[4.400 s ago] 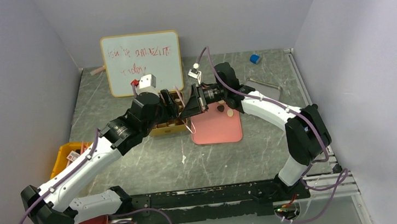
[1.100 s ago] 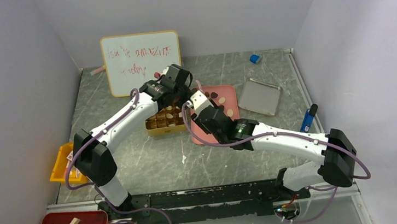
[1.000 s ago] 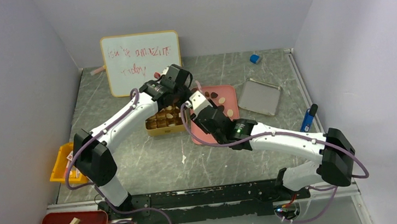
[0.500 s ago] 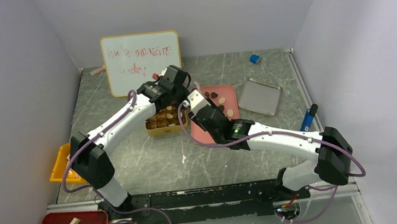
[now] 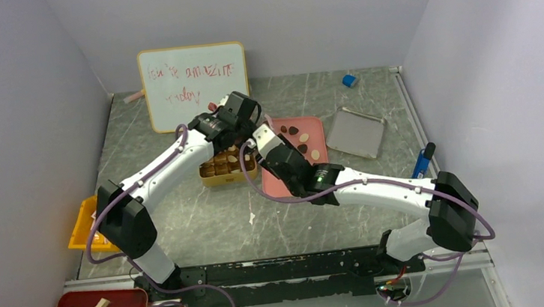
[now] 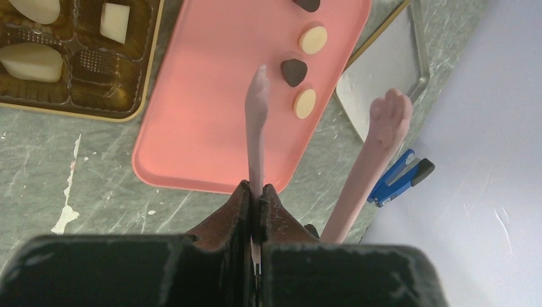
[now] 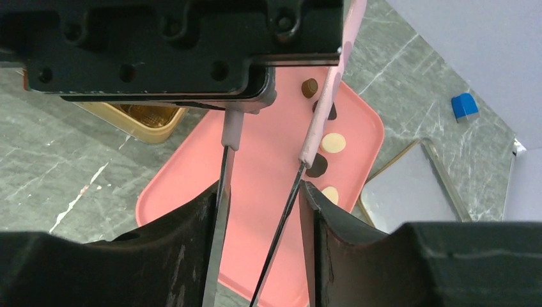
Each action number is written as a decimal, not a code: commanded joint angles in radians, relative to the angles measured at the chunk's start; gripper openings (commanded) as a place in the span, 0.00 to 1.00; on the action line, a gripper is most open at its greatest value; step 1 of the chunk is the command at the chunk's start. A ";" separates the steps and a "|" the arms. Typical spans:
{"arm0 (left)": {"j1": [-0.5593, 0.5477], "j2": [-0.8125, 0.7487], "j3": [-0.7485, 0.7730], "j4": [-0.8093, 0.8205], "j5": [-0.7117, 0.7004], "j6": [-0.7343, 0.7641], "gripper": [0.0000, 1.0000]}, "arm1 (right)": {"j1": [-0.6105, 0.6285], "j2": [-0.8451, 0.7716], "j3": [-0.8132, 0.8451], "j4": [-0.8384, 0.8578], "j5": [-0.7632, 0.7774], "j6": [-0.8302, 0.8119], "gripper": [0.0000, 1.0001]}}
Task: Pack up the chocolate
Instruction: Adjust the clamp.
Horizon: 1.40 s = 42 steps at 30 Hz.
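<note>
Nearest, at the left corner, a red tray (image 5: 135, 306) holds pale beige chunks, with a yellow bin (image 5: 78, 221) just past it. The desk (image 5: 208, 220) is grey-green, marbled and scuffed. Midway, a gold compartment box (image 5: 220, 179) lies just beside a pink tray (image 6: 204, 115). The chocolate (image 6: 294, 71), dark and tan, lies on that tray, with pale pieces in the box. The left tool (image 6: 329, 83) holds a thin pink stick above the tray. The right tool (image 7: 271, 137) is partly open, with the metal arms of tongs between its fingers. Farther right are a metal lid (image 5: 355, 132) and a blue clip (image 5: 423, 160). A whiteboard (image 5: 193, 84) leans on plain lilac walls (image 5: 256, 19).
</note>
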State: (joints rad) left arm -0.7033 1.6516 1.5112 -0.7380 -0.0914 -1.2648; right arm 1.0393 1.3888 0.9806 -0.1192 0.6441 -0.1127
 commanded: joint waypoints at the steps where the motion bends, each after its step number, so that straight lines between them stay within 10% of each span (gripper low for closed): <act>1: -0.005 -0.026 -0.006 0.004 0.022 -0.001 0.05 | -0.026 0.010 0.031 0.072 -0.006 -0.009 0.44; 11: -0.004 -0.020 -0.003 0.011 0.036 0.015 0.05 | -0.049 0.014 0.040 0.060 -0.040 0.013 0.10; 28: -0.003 -0.021 0.034 0.034 -0.046 0.042 0.48 | -0.057 -0.030 0.052 -0.020 -0.049 0.046 0.04; 34: -0.001 -0.022 0.024 0.070 -0.065 0.044 0.42 | -0.060 -0.068 0.053 -0.083 -0.064 0.074 0.04; 42: -0.003 -0.015 -0.028 0.114 -0.016 0.035 0.05 | -0.061 -0.092 0.059 -0.138 -0.060 0.095 0.07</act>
State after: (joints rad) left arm -0.7174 1.6516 1.5082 -0.6537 -0.0940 -1.2514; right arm 0.9867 1.3479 0.9955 -0.2096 0.5610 -0.0338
